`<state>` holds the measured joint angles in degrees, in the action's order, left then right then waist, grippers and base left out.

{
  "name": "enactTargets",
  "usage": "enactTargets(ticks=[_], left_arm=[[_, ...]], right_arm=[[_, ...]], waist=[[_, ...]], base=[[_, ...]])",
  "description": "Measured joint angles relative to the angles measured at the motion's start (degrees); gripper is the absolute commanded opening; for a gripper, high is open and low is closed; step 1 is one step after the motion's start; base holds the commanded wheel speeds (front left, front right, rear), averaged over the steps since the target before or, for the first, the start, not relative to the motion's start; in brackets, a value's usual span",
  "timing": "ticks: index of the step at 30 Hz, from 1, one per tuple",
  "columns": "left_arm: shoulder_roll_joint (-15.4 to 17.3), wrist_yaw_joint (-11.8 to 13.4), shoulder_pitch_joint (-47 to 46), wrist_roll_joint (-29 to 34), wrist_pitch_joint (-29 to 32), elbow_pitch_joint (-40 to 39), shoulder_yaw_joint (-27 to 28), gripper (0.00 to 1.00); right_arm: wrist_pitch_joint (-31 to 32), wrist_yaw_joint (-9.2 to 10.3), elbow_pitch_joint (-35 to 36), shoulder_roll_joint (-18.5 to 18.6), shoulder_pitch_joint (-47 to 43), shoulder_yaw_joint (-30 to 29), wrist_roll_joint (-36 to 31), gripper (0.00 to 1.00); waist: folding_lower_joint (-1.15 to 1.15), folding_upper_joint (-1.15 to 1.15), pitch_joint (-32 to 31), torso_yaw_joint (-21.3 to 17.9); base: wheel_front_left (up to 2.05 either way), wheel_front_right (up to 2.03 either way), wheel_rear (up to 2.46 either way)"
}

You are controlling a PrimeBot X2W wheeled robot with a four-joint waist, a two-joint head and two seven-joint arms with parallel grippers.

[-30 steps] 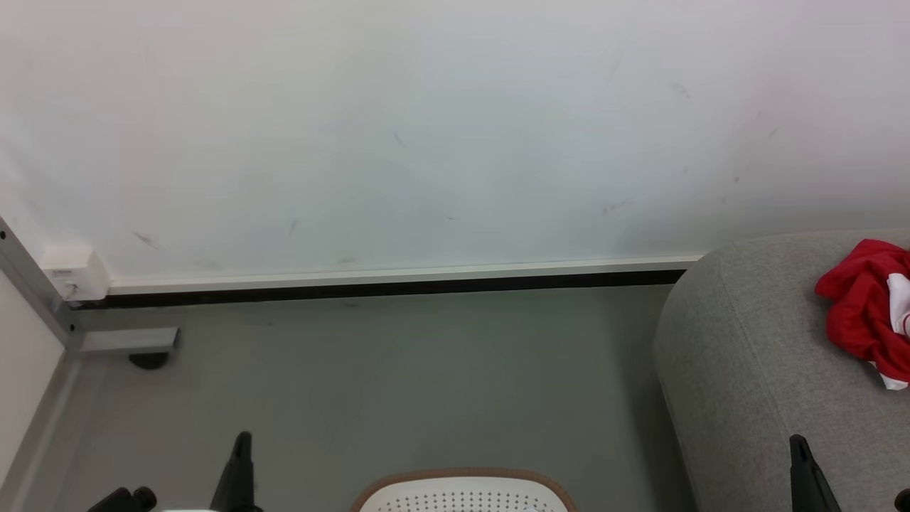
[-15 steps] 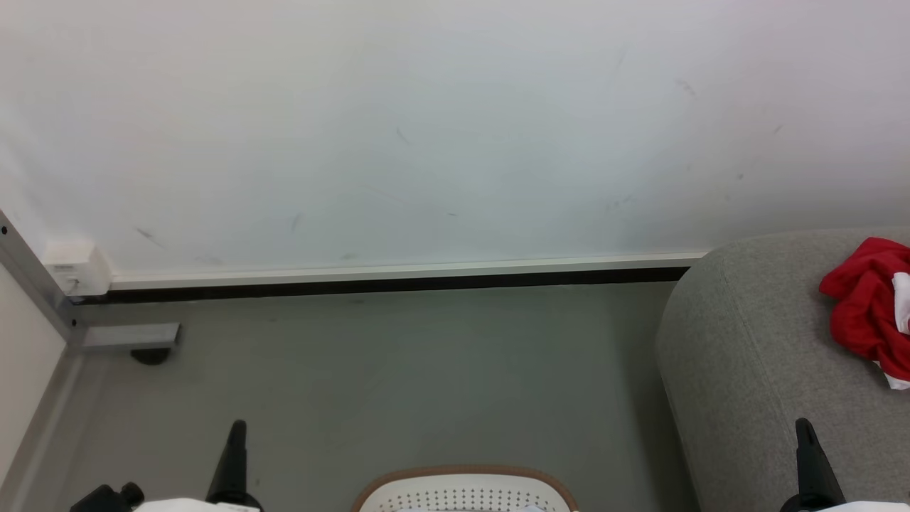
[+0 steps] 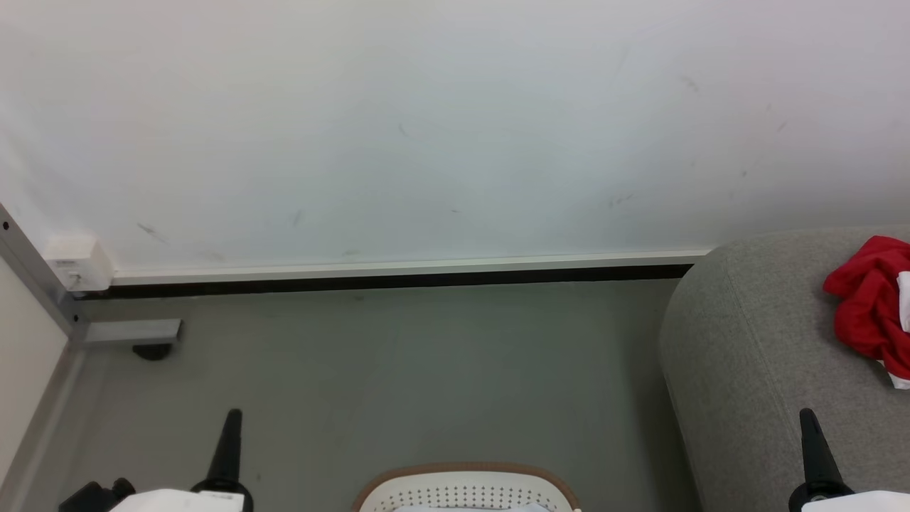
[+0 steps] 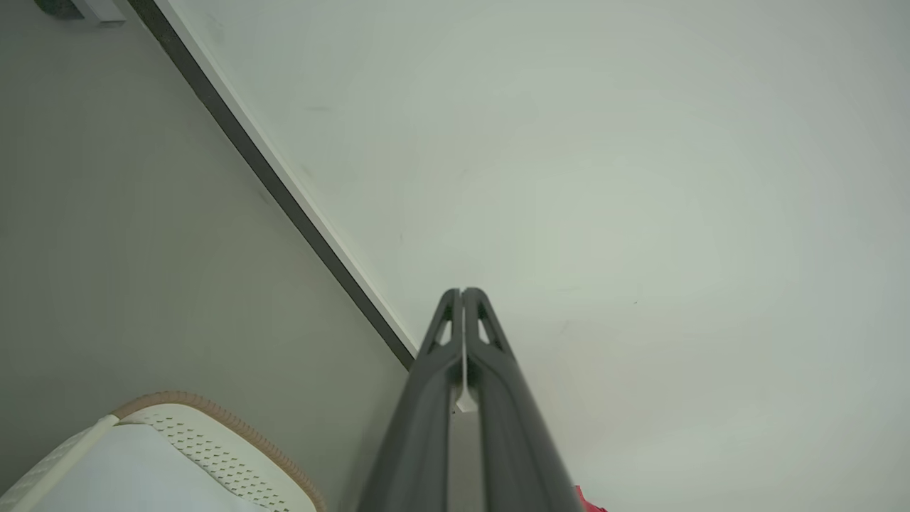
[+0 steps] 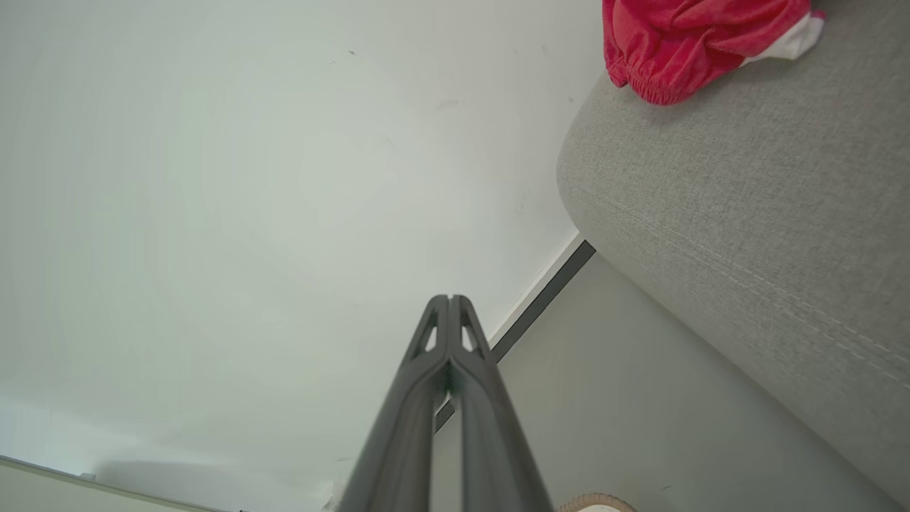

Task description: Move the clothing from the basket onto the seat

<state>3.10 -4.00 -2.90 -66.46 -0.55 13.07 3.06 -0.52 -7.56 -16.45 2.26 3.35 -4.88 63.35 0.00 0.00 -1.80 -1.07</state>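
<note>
A bright red garment with white trim (image 3: 874,313) (image 5: 693,39) lies crumpled on the light-grey seat (image 3: 753,355) (image 5: 746,213) at the right. The cream-white basket with its brown rim (image 3: 466,480) (image 4: 213,434) peeks in at the bottom centre of the head view; what it holds is hidden. My left gripper (image 3: 231,419) (image 4: 463,291) points up at the lower left, shut with nothing between its fingers. My right gripper (image 3: 809,419) (image 5: 449,299) stands at the lower right in front of the seat, also shut and holding nothing.
A white wall with a pale skirting and dark gap (image 3: 398,277) runs across the back. Grey floor (image 3: 398,377) lies between wall and basket. A metal frame leg with a foot (image 3: 131,334) and a white box (image 3: 75,259) stand at the far left.
Both grippers have risen slightly in the head view, with pale forearms now showing at the bottom. The whole picture has shifted a little, so the camera moved. The garment stays on the seat.
</note>
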Motion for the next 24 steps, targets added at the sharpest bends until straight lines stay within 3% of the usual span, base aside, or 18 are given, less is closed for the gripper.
enactTargets(ticks=[24], left_arm=[[-0.1,0.0,-1.4,-11.9,3.3,-1.0,1.6,0.0]], right_arm=[[3.1,0.01,0.7,0.4,1.4,-0.6,13.3,0.0]], waist=[[0.0,0.0,0.7,0.4]], base=[[0.0,0.0,0.0]])
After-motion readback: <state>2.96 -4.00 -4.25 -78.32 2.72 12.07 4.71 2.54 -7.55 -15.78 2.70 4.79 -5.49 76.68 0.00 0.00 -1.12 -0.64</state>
